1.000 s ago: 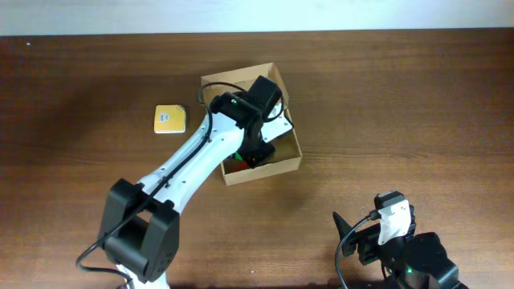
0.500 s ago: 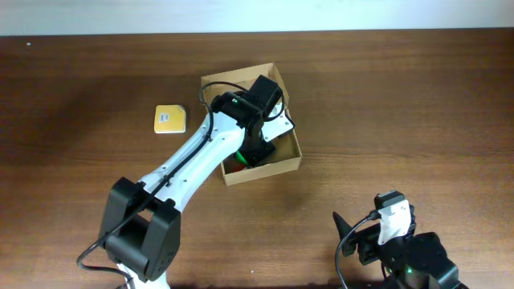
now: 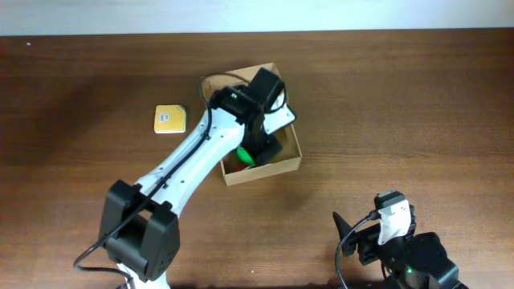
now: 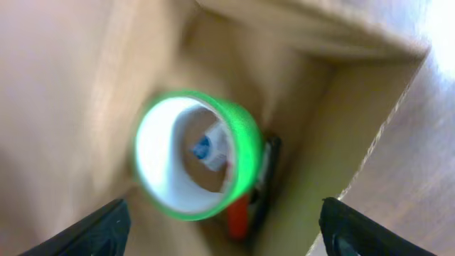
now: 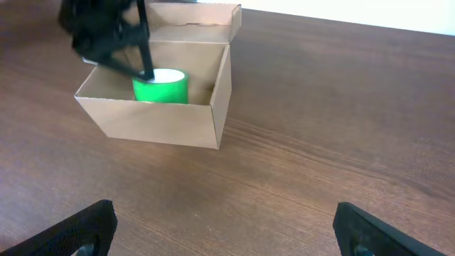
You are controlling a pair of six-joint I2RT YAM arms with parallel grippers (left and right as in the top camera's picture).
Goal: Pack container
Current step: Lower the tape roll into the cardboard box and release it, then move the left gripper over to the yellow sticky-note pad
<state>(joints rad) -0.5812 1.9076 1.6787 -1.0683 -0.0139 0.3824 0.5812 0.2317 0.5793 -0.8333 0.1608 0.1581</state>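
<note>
Overhead view: cardboard box (image 3: 283, 164) near the far edge of the tabletop (image 3: 401, 96), centre. Left gripper (image 4: 227, 227) reaches inside it, jaws apart over a green tape roll (image 4: 245, 135); right gripper (image 5: 227, 227) sits at the near edge, jaws apart.

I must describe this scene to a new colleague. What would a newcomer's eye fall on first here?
The bright green tape roll stands out first, inside the open cardboard container near the middle of the table. The left gripper hangs right over it, fingers spread apart. A small yellow square item lies alone, left of the container.
</note>
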